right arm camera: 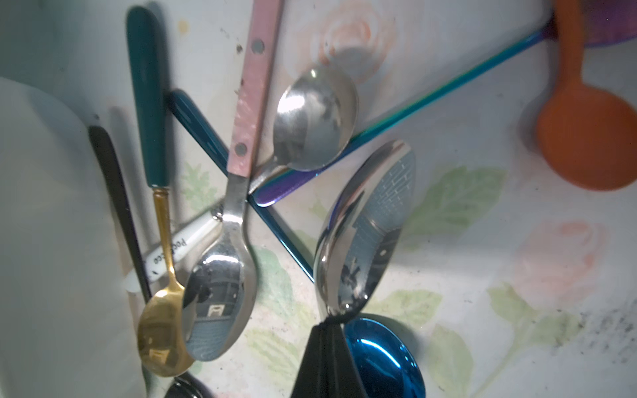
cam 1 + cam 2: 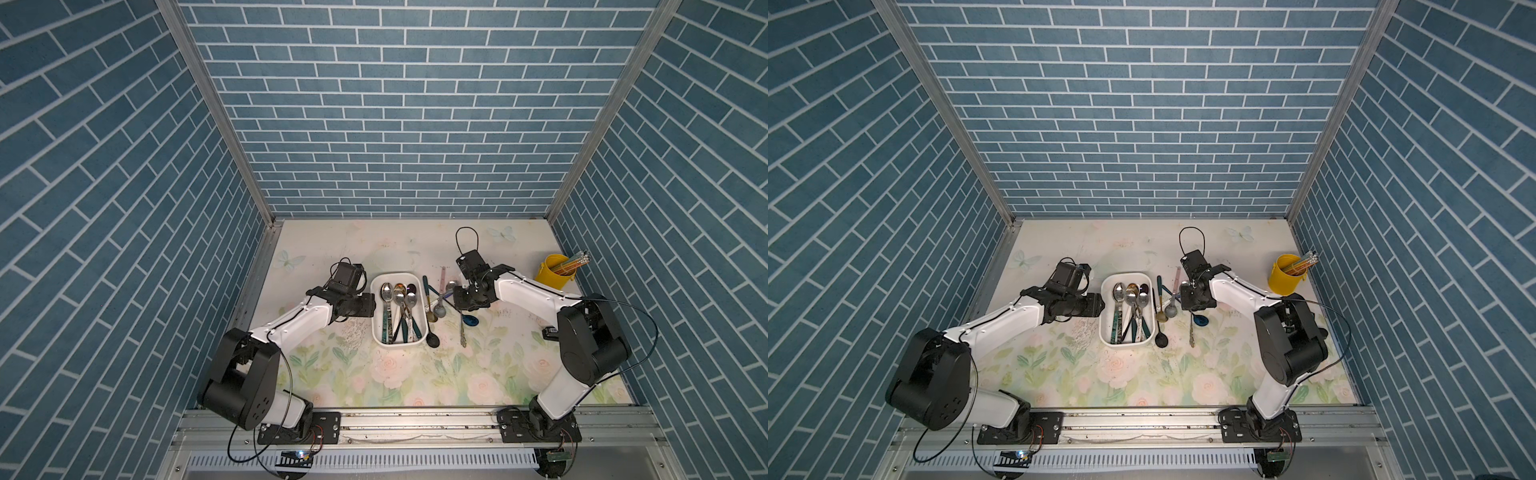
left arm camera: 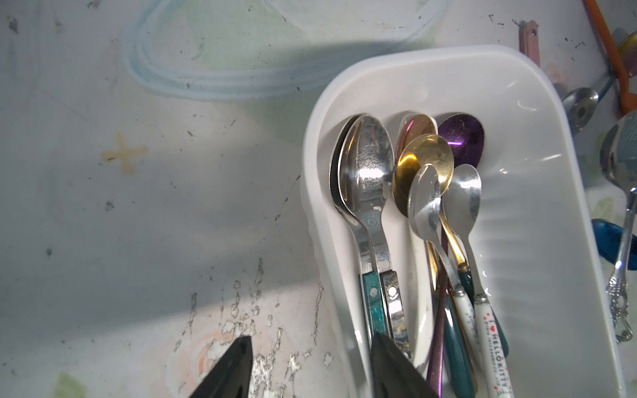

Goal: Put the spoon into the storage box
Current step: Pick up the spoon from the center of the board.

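While R gripper [image 1: 332, 327] clamps the polished steel spoon [image 1: 365, 224] at its neck, near the white rectangular plastic storage box [image 2: 395, 274], L gripper [image 3: 312, 339] gapes empty. Spoon prob. stiff, light, slippery; neck grip apt.

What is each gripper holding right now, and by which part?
Right gripper pinches the silver spoon at the neck, beside its bowl. Left gripper is open, holding nothing.
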